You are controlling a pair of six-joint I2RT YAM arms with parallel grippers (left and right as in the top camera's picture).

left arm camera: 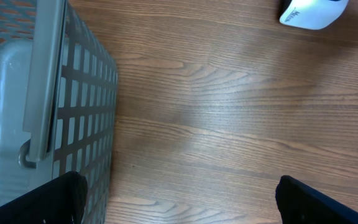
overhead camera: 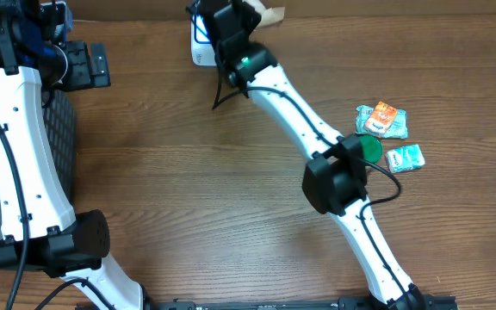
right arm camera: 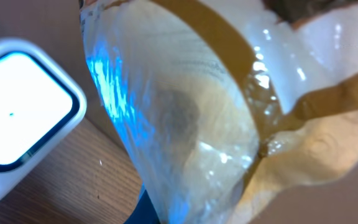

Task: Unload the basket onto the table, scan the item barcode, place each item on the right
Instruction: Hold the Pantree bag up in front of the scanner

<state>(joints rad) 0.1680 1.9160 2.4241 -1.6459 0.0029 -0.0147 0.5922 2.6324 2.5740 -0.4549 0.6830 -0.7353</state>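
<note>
"Packet fills the right wrist view, blue glow on its film. Right jaws pinched tight on it, close by the scanner window."

"Barcode facing it?"

"Can't tell, film's too blurred. I'd tilt the printed face flat toward the window, hold steady, no touching. Left jaws spread wide, holding nothing, beside the basket."
</note>
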